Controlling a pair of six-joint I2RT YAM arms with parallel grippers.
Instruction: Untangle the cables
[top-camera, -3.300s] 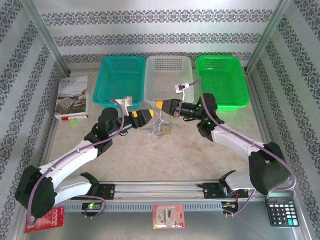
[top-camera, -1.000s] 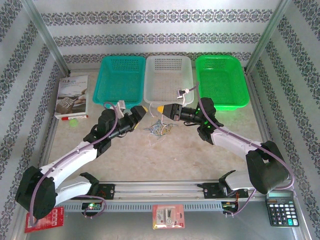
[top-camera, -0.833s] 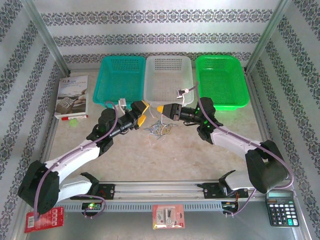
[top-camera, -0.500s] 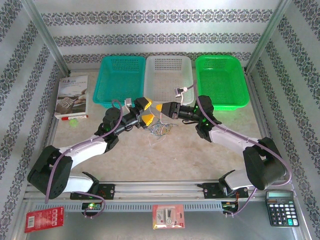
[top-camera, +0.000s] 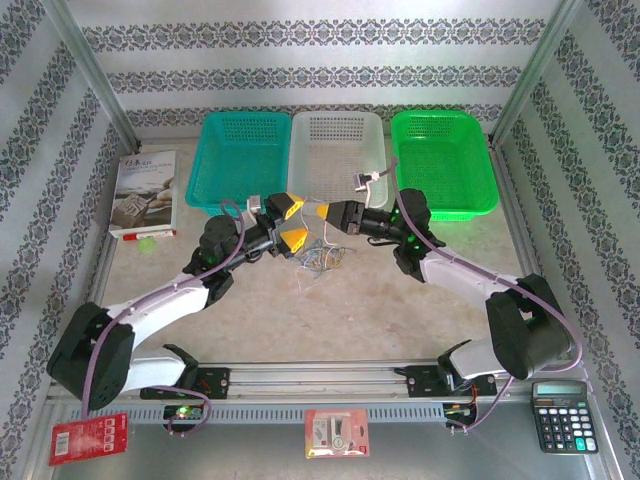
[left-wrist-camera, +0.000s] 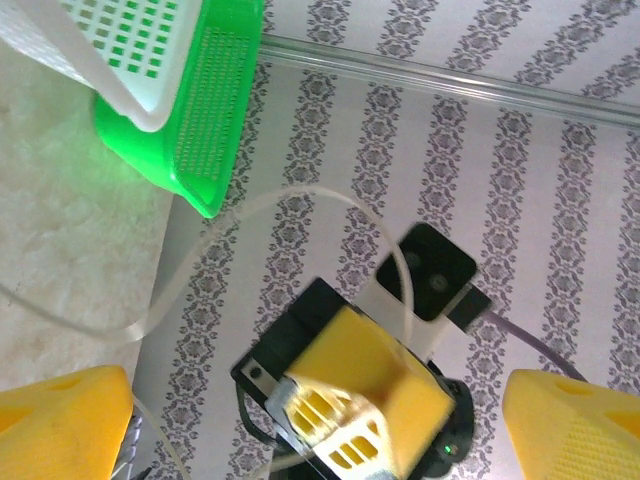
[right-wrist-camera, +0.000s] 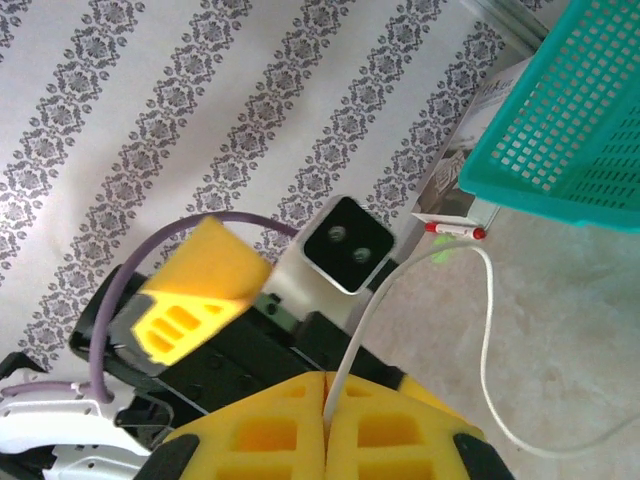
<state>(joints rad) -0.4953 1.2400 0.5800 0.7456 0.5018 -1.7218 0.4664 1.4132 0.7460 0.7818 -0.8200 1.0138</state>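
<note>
The cables (top-camera: 320, 256) lie as a small tangle of whitish, dark and yellow wire on the table in front of the white basket. My right gripper (top-camera: 321, 213) hovers high above the tangle, shut on a whitish cable (right-wrist-camera: 362, 325) that rises from between its yellow pads (right-wrist-camera: 268, 432) and loops away over the table. My left gripper (top-camera: 289, 223) faces it from the left, open, its two yellow fingers (left-wrist-camera: 62, 420) spread wide with nothing between them. The same whitish cable (left-wrist-camera: 300, 197) arcs in front of the right gripper (left-wrist-camera: 350, 390) in the left wrist view.
Three baskets stand along the back: teal (top-camera: 240, 160), white (top-camera: 336, 155) and green (top-camera: 443, 160). A book (top-camera: 145, 192) and a red pen (right-wrist-camera: 450, 229) lie at the left. A calculator (top-camera: 565, 412) and packets sit beyond the front rail.
My left gripper has opened a little wider and turned, close to the right gripper. The right gripper has stayed shut on the whitish cable, barely moving.
</note>
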